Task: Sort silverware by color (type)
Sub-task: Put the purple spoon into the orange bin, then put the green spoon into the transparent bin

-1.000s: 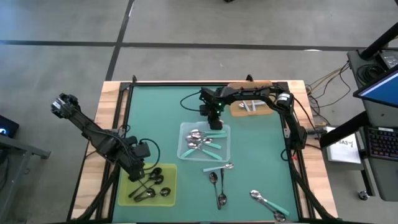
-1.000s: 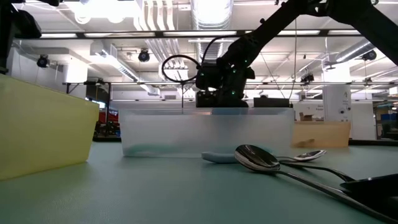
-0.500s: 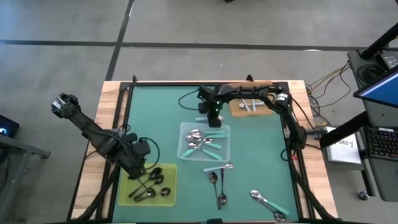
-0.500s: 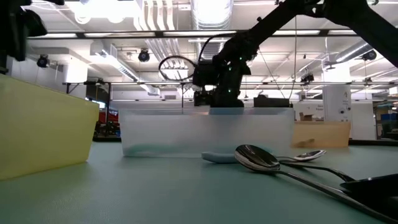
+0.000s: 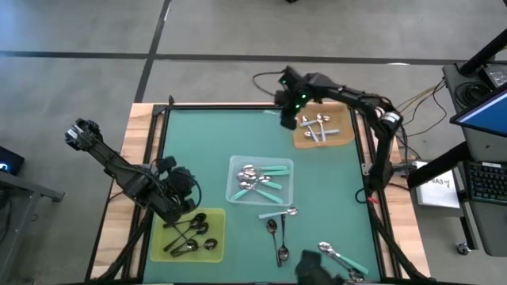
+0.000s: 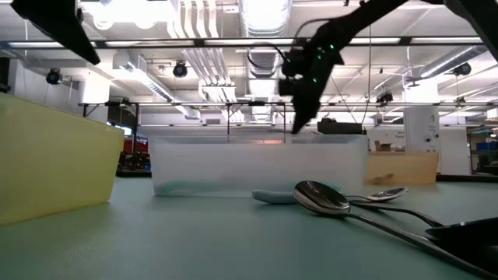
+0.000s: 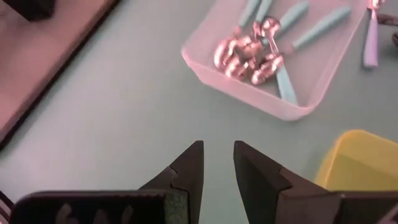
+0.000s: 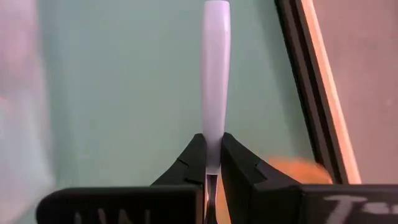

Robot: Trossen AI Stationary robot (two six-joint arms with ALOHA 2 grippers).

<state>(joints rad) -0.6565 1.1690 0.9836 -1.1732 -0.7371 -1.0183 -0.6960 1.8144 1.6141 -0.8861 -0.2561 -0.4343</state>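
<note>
Jaws on our right arm (image 5: 287, 119) are pinched shut on the thin stem of a pale-handled utensil (image 8: 215, 74), whose handle sticks straight out ahead of them in the right wrist view. We hold it raised near the far edge of the counter (image 5: 206, 142), just beside the orange-brown tray (image 5: 342, 136). We judge this the carry step: a piece of the silverware is lifted and on its way to its tray. Next we must bring it over the orange-brown tray, which already holds a few pale-handled pieces (image 5: 317, 125), lower it and let go.

Our left arm's jaws (image 7: 217, 163) stand partly open and empty, above the counter near the yellow-green tray (image 5: 168, 252).

That tray holds the dark spoons (image 5: 194, 234). The clear tray (image 5: 234, 196) in the middle holds teal-handled spoons (image 5: 261, 180). Loose pieces (image 5: 277, 229) lie on the counter nearer the front, some silver and some teal-handled, so sorting is unfinished.
</note>
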